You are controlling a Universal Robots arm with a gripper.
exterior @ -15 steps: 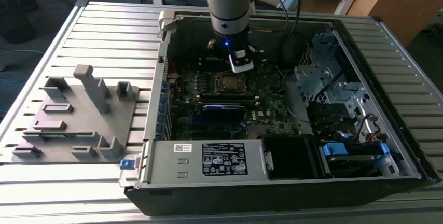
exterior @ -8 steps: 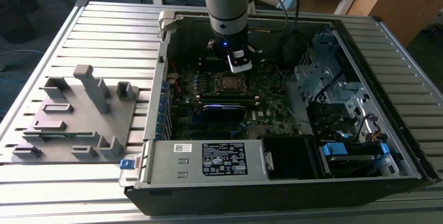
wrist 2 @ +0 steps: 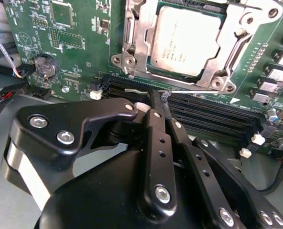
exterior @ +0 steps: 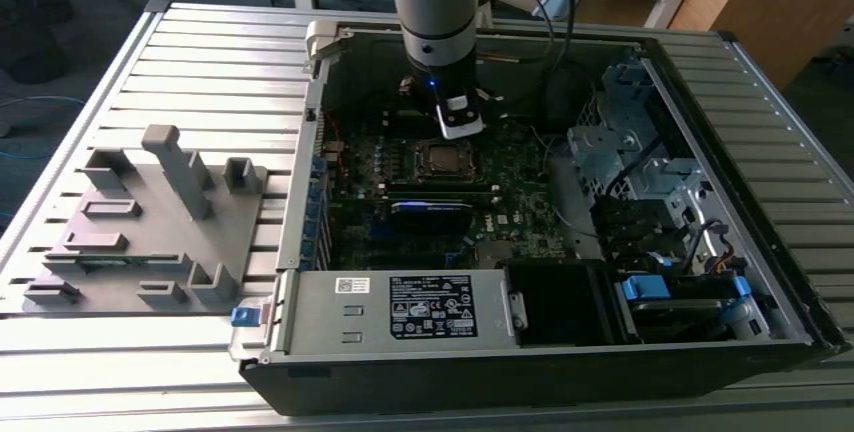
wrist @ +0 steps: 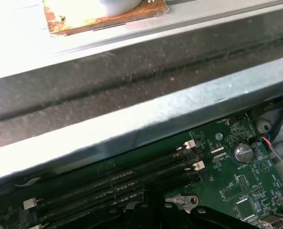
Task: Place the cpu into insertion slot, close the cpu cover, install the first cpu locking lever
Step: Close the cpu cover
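One grey fixture plate [exterior: 134,222] lies on the slatted worktop [exterior: 214,42] at the exterior view's left, beside the open computer case [exterior: 534,372]. A white label [exterior: 434,307] sits on the case's silver power supply [exterior: 327,330]; its print cannot be read. Further right, the hand [exterior: 462,130] hangs over the motherboard [exterior: 521,222], just beside the socket. In the second wrist view a coin battery [wrist 2: 46,66] shows, then the hand [wrist 2: 156,95], its fingers drawn together with nothing seen between them, tips over the black memory slots [wrist 2: 203,112]. Near it the cpu [wrist 2: 186,40] sits in the socket, faint print on its top, with the cover [wrist 2: 142,45] lying flat around it.
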